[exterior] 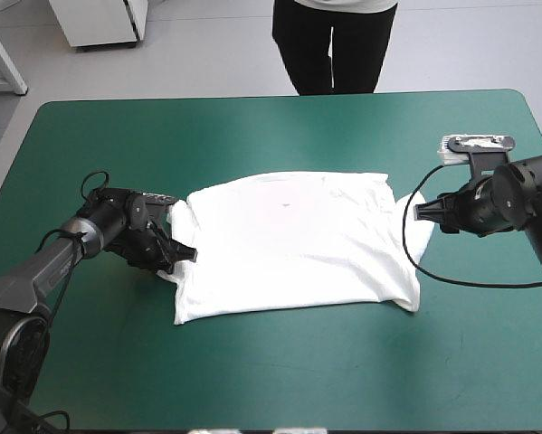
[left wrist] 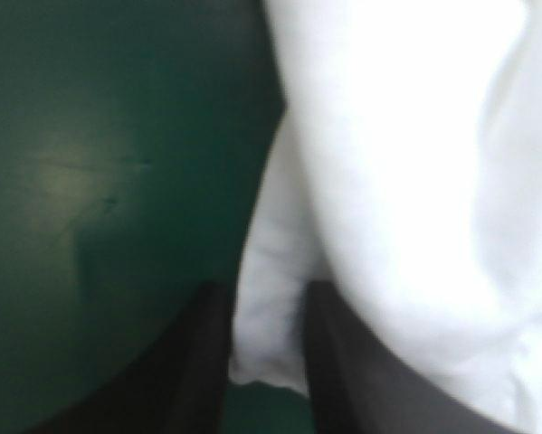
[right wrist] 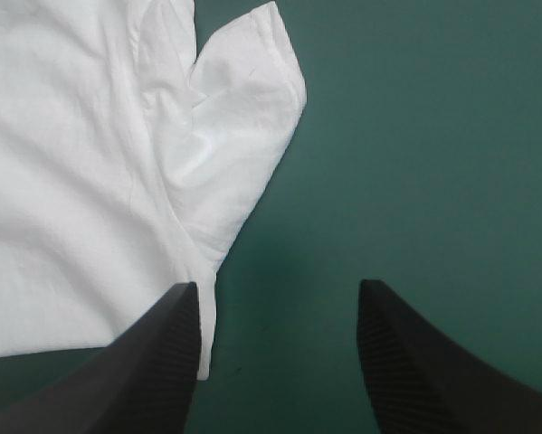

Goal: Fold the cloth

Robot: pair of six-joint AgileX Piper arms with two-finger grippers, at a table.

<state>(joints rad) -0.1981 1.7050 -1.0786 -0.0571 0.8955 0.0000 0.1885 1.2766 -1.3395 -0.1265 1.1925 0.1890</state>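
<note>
Near edge of the teal-green table is bare. Left arm comes in low from the near left corner, forearm angled across the table, and the left gripper sits right at the left side of the T-shirt — in its wrist view the black fingers are still apart w/ a white fold of shirt between them, so it's closing on the shirt but not clamped yet. Shirt itself lies spread pretty much flat in the middle of the table, a few wrinkles, a short sleeve poking out on each side. Right arm reaches in from the right edge, approx level w/ the right sleeve, right gripper pointing toward it — its fingers stand wide apart w/ only bare table between them. One fingertip is just beside the shirt's edge, can't tell if it's touching.
</note>
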